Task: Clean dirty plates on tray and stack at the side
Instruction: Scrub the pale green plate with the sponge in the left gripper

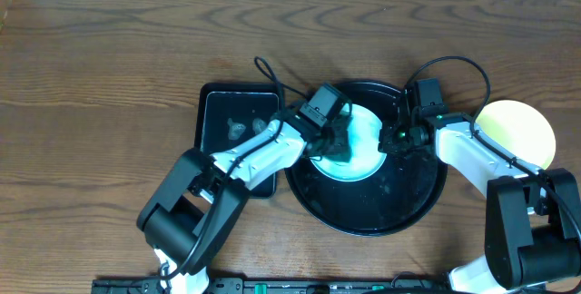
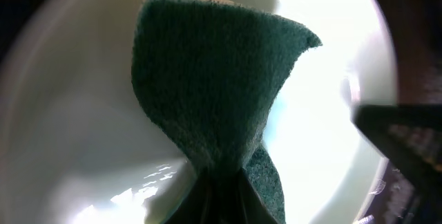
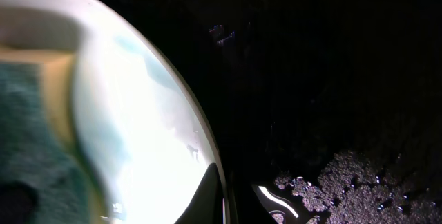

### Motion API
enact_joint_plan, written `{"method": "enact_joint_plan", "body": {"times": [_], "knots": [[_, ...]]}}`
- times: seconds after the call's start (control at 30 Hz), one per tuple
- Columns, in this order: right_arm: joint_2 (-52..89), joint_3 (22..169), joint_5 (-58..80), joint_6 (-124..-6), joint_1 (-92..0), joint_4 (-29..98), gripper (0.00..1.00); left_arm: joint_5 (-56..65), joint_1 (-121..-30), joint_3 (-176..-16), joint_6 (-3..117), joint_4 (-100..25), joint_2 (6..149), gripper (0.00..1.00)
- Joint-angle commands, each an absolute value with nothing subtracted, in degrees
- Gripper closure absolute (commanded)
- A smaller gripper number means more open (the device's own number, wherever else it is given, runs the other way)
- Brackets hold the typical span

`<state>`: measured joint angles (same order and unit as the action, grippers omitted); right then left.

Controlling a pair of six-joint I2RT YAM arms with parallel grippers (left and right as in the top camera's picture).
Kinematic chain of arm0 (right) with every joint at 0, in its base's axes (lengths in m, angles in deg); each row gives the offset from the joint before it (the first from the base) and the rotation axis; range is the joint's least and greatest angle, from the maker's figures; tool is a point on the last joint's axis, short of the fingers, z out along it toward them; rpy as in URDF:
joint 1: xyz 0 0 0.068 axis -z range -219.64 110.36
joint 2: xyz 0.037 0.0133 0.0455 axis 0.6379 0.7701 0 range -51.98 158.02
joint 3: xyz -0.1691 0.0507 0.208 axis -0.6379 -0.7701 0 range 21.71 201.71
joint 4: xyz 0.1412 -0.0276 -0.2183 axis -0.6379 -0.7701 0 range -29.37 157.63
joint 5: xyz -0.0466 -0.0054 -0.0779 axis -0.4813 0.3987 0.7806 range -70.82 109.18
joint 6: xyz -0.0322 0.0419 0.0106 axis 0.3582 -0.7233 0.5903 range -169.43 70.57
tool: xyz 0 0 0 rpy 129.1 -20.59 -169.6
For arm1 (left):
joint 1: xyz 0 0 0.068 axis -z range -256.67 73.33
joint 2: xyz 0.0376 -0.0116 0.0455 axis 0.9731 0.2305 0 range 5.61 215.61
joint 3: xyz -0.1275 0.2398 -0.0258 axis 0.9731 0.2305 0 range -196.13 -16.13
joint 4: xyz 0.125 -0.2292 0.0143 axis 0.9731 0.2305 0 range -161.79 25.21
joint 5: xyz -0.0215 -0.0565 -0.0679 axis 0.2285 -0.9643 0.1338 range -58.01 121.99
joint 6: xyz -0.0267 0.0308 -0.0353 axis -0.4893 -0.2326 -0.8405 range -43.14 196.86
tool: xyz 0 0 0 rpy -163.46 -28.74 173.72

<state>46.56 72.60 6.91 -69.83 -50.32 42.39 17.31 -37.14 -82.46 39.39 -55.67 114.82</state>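
The job looks roughly midway. A pale mint round plate (image 1: 363, 135) lies on the large round glossy black tray (image 1: 399, 205), and the left end effector (image 1: 329, 138) is clamped on a folded dark green scouring sponge (image 2: 214, 92) that it presses against the plate's centre. The right end effector (image 1: 397, 140) is closed at the plate's right rim, apparently steadying it. Whether it actually pinches the rim cannot be told. A faint teal tinge shows on the plate, so it probably needs more scrubbing. A pale yellow round plate (image 1: 522, 131) sits off the tray on the brown wooden surface (image 1: 109, 76) at the right, likely already finished. No third plate is clearly visible, and nothing is stacked yet.
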Motion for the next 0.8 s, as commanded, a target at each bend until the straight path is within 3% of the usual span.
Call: {"method": "enact_joint_plan", "body": {"times": [0.0, 0.4, 0.77], "knots": [[47.68, 72.19, 10.34, -70.18, -50.62, 42.18, 0.99, 14.82, -33.08, -81.10, 37.97, -60.50, 117.29, 0.92], [47.68, 72.17, 10.34, -70.16, -50.62, 42.13, 0.99, 38.43, -34.04, -81.10, 36.09, -60.44, 117.29, 0.92], [47.68, 72.17, 10.32, -70.18, -50.62, 42.33, 0.99, 32.50, -37.67, -81.08, 35.59, -46.01, 117.29, 0.92]]}}
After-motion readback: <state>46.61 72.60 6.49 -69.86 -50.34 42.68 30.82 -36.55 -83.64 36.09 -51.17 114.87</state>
